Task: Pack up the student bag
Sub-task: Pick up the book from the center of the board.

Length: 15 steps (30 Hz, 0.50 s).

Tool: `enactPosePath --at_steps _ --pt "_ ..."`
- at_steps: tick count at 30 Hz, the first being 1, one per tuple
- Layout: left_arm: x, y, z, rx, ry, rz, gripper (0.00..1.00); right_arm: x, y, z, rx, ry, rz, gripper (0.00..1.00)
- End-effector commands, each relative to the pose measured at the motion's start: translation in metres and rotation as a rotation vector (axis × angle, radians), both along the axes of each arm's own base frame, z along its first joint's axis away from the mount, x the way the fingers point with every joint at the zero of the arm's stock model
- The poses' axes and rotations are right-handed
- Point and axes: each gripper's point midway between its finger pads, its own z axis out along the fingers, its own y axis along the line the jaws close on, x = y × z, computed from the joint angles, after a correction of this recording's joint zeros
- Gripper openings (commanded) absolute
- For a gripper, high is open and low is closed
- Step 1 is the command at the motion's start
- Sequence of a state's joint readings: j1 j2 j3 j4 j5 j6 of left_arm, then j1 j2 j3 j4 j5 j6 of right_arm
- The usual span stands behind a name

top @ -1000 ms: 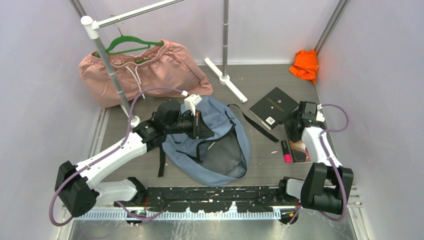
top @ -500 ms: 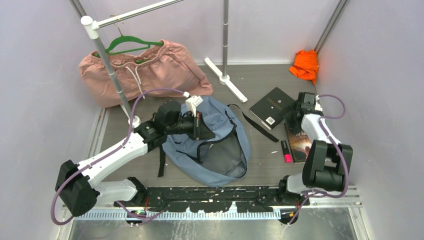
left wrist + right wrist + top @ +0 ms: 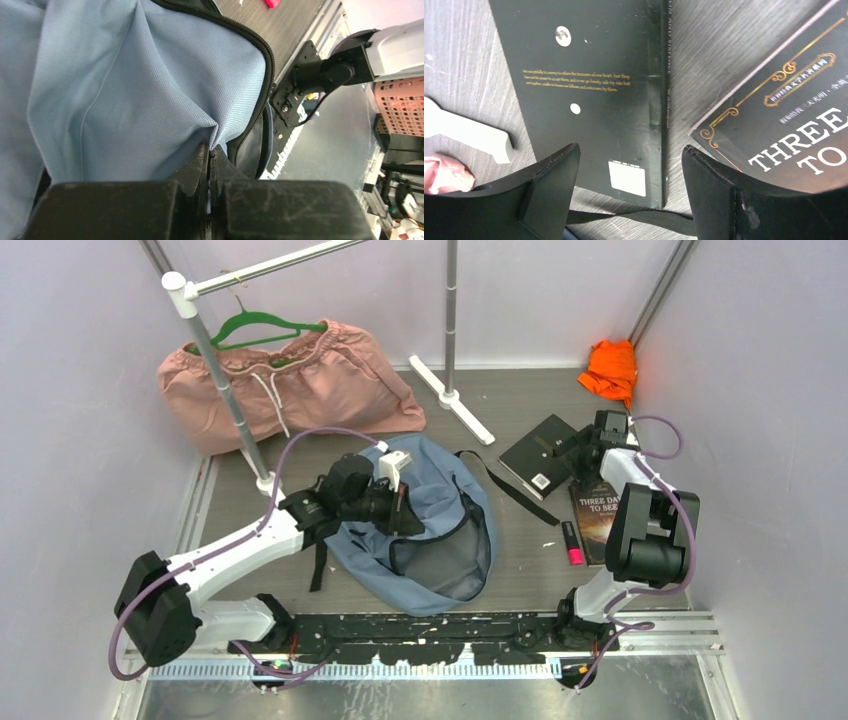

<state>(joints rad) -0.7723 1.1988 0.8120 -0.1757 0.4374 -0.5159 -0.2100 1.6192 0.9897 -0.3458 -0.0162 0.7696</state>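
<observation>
Left claw (image 3: 403, 508) has been carried a little nearer the arm bases than a second ago. A fold of the student bag (image 3: 440, 485) has been drawn along with it, so the bag's mouth is now pulled into a narrower shape. In the left wrist view the two black fingers are seen pressed together on a pinch of blue cloth (image 3: 125, 75) beside the black zipper trim.

The right claw (image 3: 588, 443) has been moved away from the bases. It was over the titled book (image 3: 600, 515), whose cover reading "THREE" and "TO" is now uncovered, and it is now held above the black book (image 3: 545, 450). Its jaws are spread wide, one to either side of that book's spine edge (image 3: 659, 100), and nothing is gripped.

The bag is laid on the grey wood-grain bench (image 3: 520, 560), left of both books and well apart from the right claw. It is made of soft, finely woven dusty-blue fabric, rounded in outline, with a dark mesh lining (image 3: 445, 555) shown at the open mouth. A black strap (image 3: 510, 485) is stretched from it toward the black book. That book is matte, with small gold lettering and a white label. The titled book is glossy, with a gold ornamental frame.
</observation>
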Motion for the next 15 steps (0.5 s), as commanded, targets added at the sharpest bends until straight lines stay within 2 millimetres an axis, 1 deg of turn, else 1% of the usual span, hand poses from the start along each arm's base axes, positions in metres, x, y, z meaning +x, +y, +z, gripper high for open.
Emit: enactPosePath --at_steps 1,4,9,11,12,13,15 --pt "0.017 0.007 0.011 0.096 -0.078 0.024 0.00 0.019 0.002 0.018 0.020 -0.098 0.005 0.80" --pt "0.026 0.010 0.022 0.121 -0.120 0.042 0.05 0.018 0.001 0.016 0.017 -0.096 0.008 0.80" --pt "0.029 0.005 0.032 0.107 -0.128 0.035 0.04 0.016 0.002 0.016 0.024 -0.103 0.010 0.80" --pt "0.029 0.004 0.034 0.105 -0.123 0.032 0.05 0.015 0.002 0.015 0.027 -0.102 0.010 0.80" --pt "0.029 0.004 0.034 0.105 -0.123 0.034 0.07 0.015 0.003 0.015 0.028 -0.103 0.010 0.80" --pt "0.029 0.004 0.034 0.107 -0.123 0.039 0.11 0.015 0.003 0.015 0.030 -0.105 0.012 0.80" --pt "0.031 0.006 0.034 0.113 -0.124 0.052 0.23 0.015 0.004 0.015 0.032 -0.108 0.014 0.80"
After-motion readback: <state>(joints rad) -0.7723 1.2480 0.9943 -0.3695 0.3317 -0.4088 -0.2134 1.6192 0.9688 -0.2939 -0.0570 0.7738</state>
